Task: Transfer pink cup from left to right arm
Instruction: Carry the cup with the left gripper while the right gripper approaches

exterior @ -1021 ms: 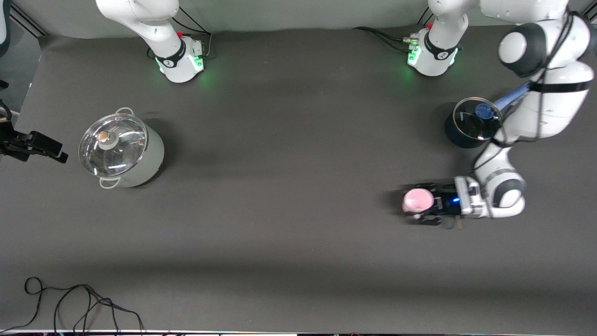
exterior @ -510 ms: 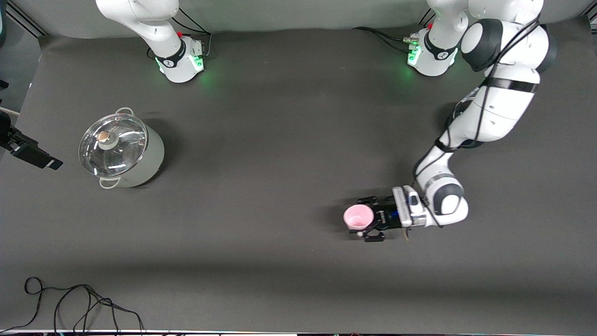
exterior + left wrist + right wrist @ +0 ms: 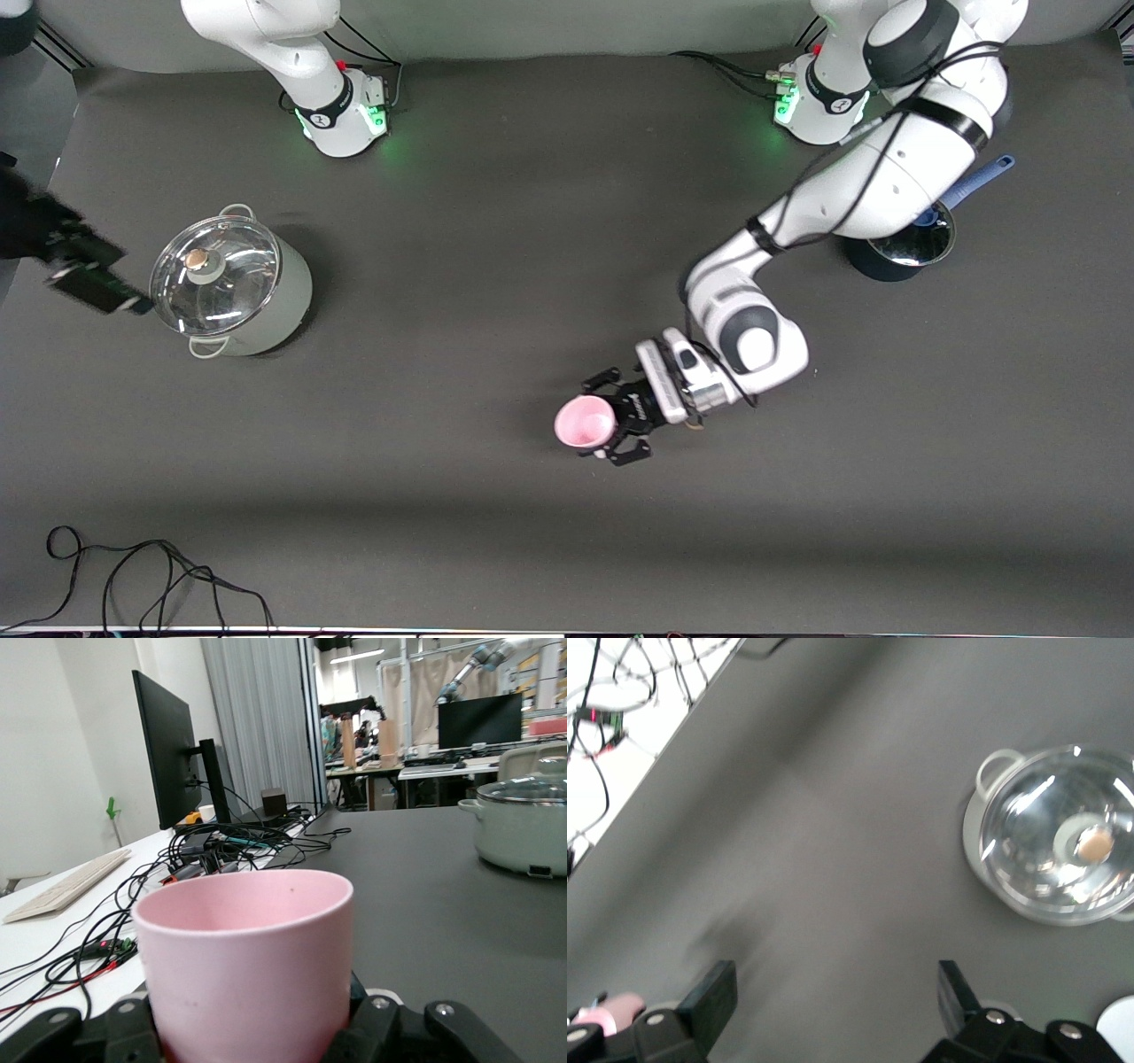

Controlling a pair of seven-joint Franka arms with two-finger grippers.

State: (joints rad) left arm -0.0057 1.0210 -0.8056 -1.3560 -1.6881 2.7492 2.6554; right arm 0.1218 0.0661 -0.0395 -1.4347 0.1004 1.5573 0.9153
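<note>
The pink cup (image 3: pixel 583 423) is a small tapered tumbler held upright over the middle of the table, its mouth facing up. My left gripper (image 3: pixel 604 422) is shut on the cup. In the left wrist view the cup (image 3: pixel 248 966) fills the foreground, with the left gripper (image 3: pixel 252 1032) clamping its base between black fingers (image 3: pixel 383 1029). My right gripper (image 3: pixel 89 275) hangs over the table's edge at the right arm's end, beside the pale pot. In the right wrist view the right gripper (image 3: pixel 837 997) stands open over bare table, nothing between its fingers (image 3: pixel 718 995).
A pale green pot with a glass lid (image 3: pixel 232 288) stands toward the right arm's end; the right wrist view also shows this pot (image 3: pixel 1054 846). A dark pot (image 3: pixel 899 252) with a blue handle (image 3: pixel 979 177) sits under the left arm. A black cable (image 3: pixel 151 576) lies near the front edge.
The left arm has swung the cup from the left arm's end to the table's middle. The right gripper has shifted closer to the pale pot, still open.
</note>
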